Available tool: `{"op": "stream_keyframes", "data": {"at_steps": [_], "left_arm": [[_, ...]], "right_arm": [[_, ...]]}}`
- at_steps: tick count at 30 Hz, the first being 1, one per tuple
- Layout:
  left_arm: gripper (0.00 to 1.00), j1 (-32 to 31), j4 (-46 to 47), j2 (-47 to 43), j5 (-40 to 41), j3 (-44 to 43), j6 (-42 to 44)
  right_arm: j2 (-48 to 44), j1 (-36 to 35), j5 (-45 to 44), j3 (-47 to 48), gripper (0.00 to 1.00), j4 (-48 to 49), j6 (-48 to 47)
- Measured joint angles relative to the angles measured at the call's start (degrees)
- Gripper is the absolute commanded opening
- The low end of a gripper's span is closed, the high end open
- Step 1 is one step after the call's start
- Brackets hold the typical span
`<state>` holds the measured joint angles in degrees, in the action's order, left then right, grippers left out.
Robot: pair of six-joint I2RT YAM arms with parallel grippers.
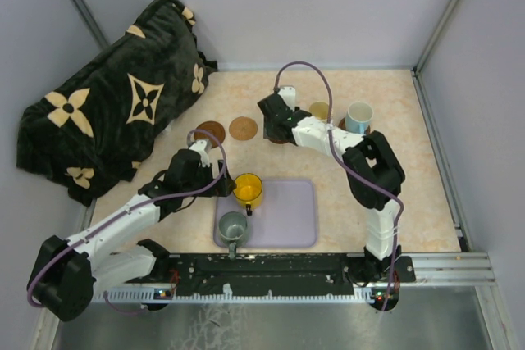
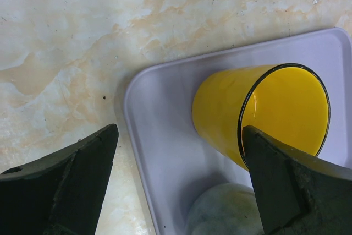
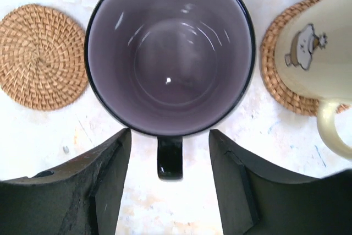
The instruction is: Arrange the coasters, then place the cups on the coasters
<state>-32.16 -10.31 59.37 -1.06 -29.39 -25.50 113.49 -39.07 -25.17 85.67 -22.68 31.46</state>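
Beige marbled table [image 1: 410,194], grey walls [image 1: 328,6], possibly metal posts [image 1: 447,12]

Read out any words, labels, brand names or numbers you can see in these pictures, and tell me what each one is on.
No readable words, numbers or brands in any view.
On the cream-yellow ceramic mug: only a small printed cartoon figure, no lettering.
On the black plush blanket: tan flower and star motifs, no letters.
On the black base rail: markings, if any, too small to read.

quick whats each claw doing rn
left claw: open, holding nothing, by the yellow cup
right claw: open, astride the handle of the purple cup, not gripping
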Motion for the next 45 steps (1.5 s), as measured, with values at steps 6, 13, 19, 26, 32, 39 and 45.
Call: {"op": "stream_keyframes", "data": {"at_steps": [6,13,19,26,32,39,45], "left_arm": [[1.00,0.0,-0.3,-2.7,0.0,0.0,0.3],[1.00,-0.3,-0.4,-7.3,-1.4,0.0,1.0],[1.00,-3.7,-0.7,-9.0,-3.5,0.0,1.5],[1.00,-9.5,-2.4,-6.4,-3.7,-0.9,1.8],[1.00,-15.2,-2.7,-1.3,-2.1,-2.6,1.7],[1.00,-18.5,-2.8,3.6,0.4,-4.6,1.2],[0.93,-19.0,-3.1,7.2,2.9,-5.0,0.8]], "right_arm": [[-8.1,-0.7,-0.8,-5.9,0.59,0.8,-0.5],[-22.7,-2.4,-1.8,-13.1,0.59,2.1,-1.0],[-31.5,-4.0,-2.6,-19.7,0.59,2.9,-1.2],[-36.3,-4.3,-2.5,-25.4,0.60,2.9,-1.2],[-39.7,-4.4,-2.3,-26.8,0.59,4.0,-0.9],[-42.0,-4.7,-1.9,-29.4,0.59,4.2,-0.7],[-44.2,-4.7,-1.9,-30.6,0.59,4.2,-0.3]]}}
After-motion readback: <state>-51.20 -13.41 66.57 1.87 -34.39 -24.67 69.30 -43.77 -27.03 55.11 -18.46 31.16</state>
